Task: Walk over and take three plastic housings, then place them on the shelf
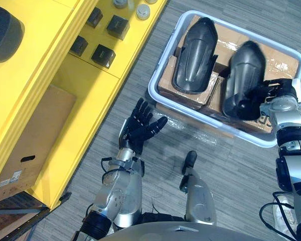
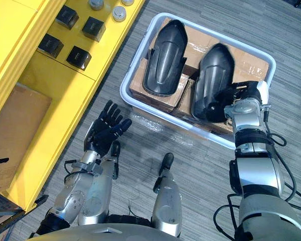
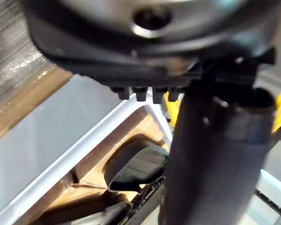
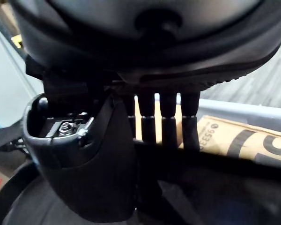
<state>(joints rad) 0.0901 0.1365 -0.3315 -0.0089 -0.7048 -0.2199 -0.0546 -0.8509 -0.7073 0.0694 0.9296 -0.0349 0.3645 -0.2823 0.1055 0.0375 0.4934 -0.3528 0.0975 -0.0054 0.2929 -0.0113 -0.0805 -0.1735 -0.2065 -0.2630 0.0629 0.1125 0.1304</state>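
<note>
Two black plastic housings lie on cardboard boxes inside a white bin [image 1: 151, 88] on the floor. The left housing [image 1: 195, 47] lies untouched. My right hand [image 1: 278, 98] grips the near end of the right housing [image 1: 243, 70], fingers curled over its edge; the right wrist view shows the thumb [image 4: 84, 164] pressed against the dark shell. Over the carpet, just short of the bin's near left corner, my left hand [image 1: 140, 125] is held open with its fingers spread, holding nothing. The yellow shelf [image 1: 80, 85] runs along the left.
Several small black boxes [image 1: 103, 55] and grey round parts [image 1: 143, 11] sit on the shelf's surface. A cardboard box [image 1: 30, 145] stands in the shelf's lower bay. Grey carpet lies between shelf and bin.
</note>
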